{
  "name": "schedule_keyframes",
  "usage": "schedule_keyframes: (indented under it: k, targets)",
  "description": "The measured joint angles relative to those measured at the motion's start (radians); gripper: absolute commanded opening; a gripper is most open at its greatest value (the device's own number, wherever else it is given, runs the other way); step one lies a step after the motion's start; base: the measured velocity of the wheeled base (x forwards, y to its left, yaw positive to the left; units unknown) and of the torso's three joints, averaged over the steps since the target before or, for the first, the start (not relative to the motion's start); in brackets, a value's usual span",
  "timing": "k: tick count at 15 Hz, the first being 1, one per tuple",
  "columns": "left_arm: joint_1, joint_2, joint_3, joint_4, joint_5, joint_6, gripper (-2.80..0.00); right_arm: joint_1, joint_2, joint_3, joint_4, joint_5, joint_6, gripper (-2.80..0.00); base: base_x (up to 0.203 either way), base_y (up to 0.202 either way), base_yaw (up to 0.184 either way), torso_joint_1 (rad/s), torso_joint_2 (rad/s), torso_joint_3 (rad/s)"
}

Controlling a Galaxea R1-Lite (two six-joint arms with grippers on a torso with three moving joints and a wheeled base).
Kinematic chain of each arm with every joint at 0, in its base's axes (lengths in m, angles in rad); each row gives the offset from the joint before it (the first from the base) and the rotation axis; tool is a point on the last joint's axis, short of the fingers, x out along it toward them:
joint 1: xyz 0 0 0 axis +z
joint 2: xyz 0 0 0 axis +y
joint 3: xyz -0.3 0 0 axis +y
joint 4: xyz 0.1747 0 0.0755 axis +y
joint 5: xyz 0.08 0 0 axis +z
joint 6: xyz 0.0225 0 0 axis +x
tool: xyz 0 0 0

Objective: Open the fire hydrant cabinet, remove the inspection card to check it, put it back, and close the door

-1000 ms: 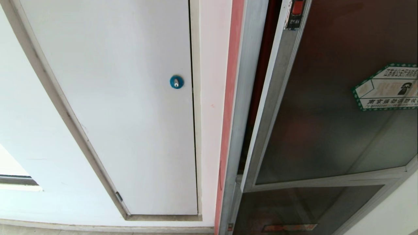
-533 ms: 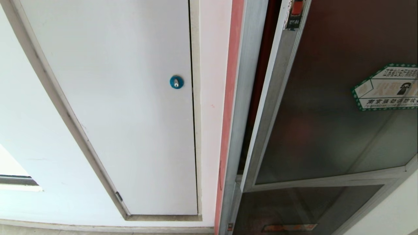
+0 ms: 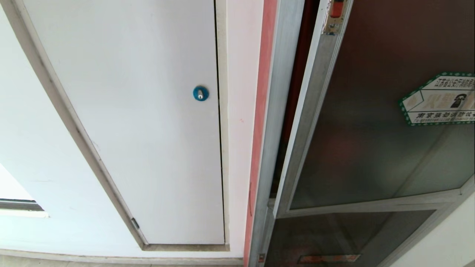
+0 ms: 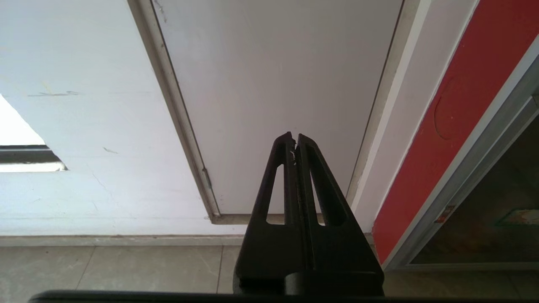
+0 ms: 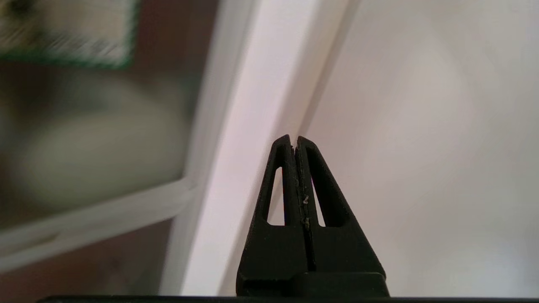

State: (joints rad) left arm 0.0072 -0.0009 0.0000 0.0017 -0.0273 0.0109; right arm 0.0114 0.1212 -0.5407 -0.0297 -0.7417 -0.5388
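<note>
1. You are looking at the right gripper (image 5: 294,141) in its wrist view: its fingers (image 5: 281,176) are pressing flat against each other, with no gap, and they are holding nothing.
2. The right gripper is pointing at a pale wall beside the silver frame of the fire hydrant cabinet (image 5: 219,126); it is touching neither. The surroundings in this view are smeared, so finer detail cannot be told.
3. You are seeing the left gripper (image 4: 294,136) hanging low in front of the white panel door (image 4: 273,84), above the tiled floor (image 4: 118,269). Its fingers (image 4: 281,176) are likewise lying closed together and are gripping nothing.
4. In the head view neither arm is showing. The door (image 3: 371,129) of dark glass is standing slightly ajar, with a dark gap (image 3: 293,92) showing between its silver edge and the cabinet frame (image 3: 276,111).
5. The green-bordered sticker (image 3: 439,100) is sitting on the glass at the right edge, and the red latch (image 3: 336,8) is sitting at the top of the door edge.
6. Against the earlier head frames, you are seeing the latch edge of the door sitting a little further left at the top, so the gap is narrowing slightly. The white panel door and its blue lock (image 3: 200,93) are keeping the same place.
7. The inspection card is not visible in any view.
</note>
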Motion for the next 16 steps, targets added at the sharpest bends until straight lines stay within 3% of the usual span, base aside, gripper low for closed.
schedule_keyframes:
  k: [2,6,7,11,16]
  targets:
    - [0.000,0.000,0.000,0.000,0.000,0.000,-2.80,-0.002,-0.058,0.129,0.019,0.103,0.093,-2.80,0.000,0.000,0.000,0.000,0.00,0.000]
    - [0.000,0.000,0.000,0.000,0.000,0.000,-2.80,-0.004,-0.109,0.342,0.021,0.461,0.480,-2.80,0.000,0.000,0.000,0.000,0.00,0.000]
    - [0.000,0.000,0.000,0.000,0.000,0.000,-2.80,-0.004,-0.114,0.384,0.010,0.529,0.537,-2.80,0.000,0.000,0.000,0.000,0.00,0.000]
    - [0.000,0.000,0.000,0.000,0.000,0.000,-2.80,-0.004,-0.121,0.518,-0.068,0.653,0.570,-2.80,0.000,0.000,0.000,0.000,0.00,0.000]
    - [0.000,0.000,0.000,0.000,0.001,0.000,-2.80,-0.004,-0.122,0.539,0.005,0.691,0.547,-2.80,0.000,0.000,0.000,0.000,0.00,0.000]
